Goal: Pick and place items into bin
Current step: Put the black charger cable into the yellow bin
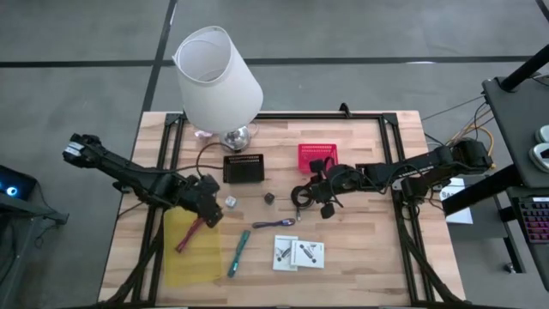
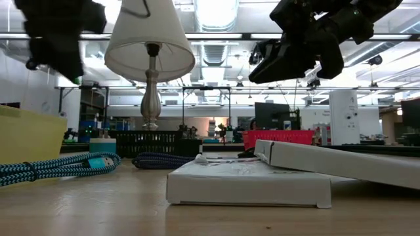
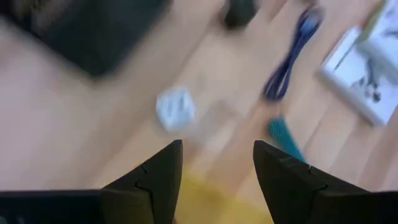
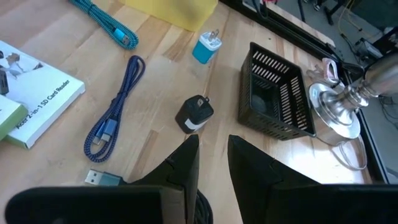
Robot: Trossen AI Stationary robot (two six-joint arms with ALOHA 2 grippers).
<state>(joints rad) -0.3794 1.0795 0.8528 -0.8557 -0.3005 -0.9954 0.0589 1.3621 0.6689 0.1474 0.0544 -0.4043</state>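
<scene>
Wooden table (image 1: 360, 257) – lamp (image 1: 219, 81), black basket (image 1: 244, 168), red basket (image 1: 316, 156), cables, two white boxes (image 1: 298, 252).

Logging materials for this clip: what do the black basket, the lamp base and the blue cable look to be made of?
Black basket: likely rigid moulded plastic, matte, with slotted walls. Lamp base: looks like polished metal, silvery with bright reflections. Blue cable: seems to have a braided fabric jacket, judging by its woven speckled texture, with a metal-tipped plug at the end.
</scene>
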